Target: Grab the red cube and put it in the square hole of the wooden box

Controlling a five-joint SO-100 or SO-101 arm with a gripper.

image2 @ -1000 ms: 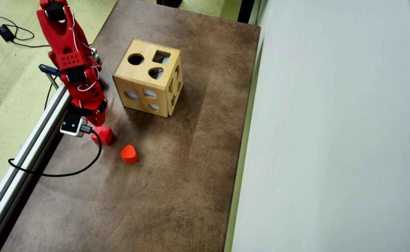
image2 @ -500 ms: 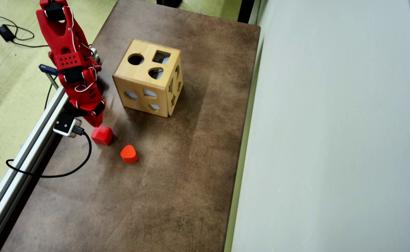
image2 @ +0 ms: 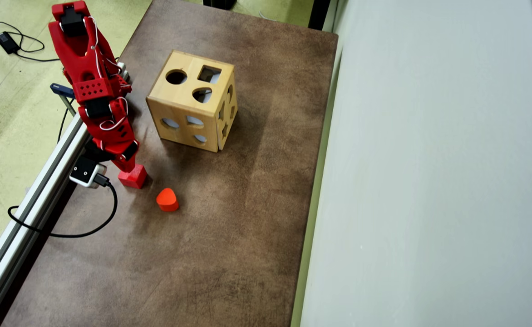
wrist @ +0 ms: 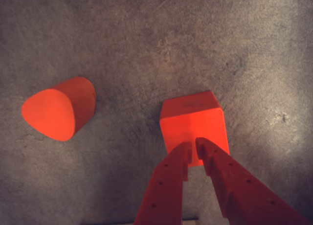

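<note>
Red cube [image2: 134, 177] sits flat on the brown tabletop [image2: 229, 236], near the tabletop's left edge in the overhead view, below and left of the wooden box [image2: 193, 101]. Well apart from the box.

Claw [wrist: 192, 147] is directly above the cube. Wrist view: the two red fingers [wrist: 168, 183] come in from the bottom edge, tips drawn almost together with only a thin gap, both tips overlapping the cube's [wrist: 194, 130] near top face. Nothing is between them; the cube is not gripped. Whether the tips touch the cube's top or hang just over it cannot be told.

Overhead view: the red arm [image2: 94, 86] reaches down from the top left, and the claw [image2: 129, 166] ends at the cube's upper-left edge. A small white camera block [image2: 84, 171] with a black cable [image2: 73, 229] hangs off the wrist, to the left of the cube.

Orange-red rounded block [image2: 167, 200] lies just beside the cube, lower right in the overhead view (left of the cube in the wrist view [wrist: 57, 107]), not touching it.

Wooden box stands upright, its top face showing a round hole [image2: 176, 76], the square hole [image2: 209, 74] to the right of it, and a rounded heart-like hole [image2: 201, 95] below. Further cutouts on its side faces. A grey metal rail [image2: 34, 195] runs along the tabletop's left edge.
</note>
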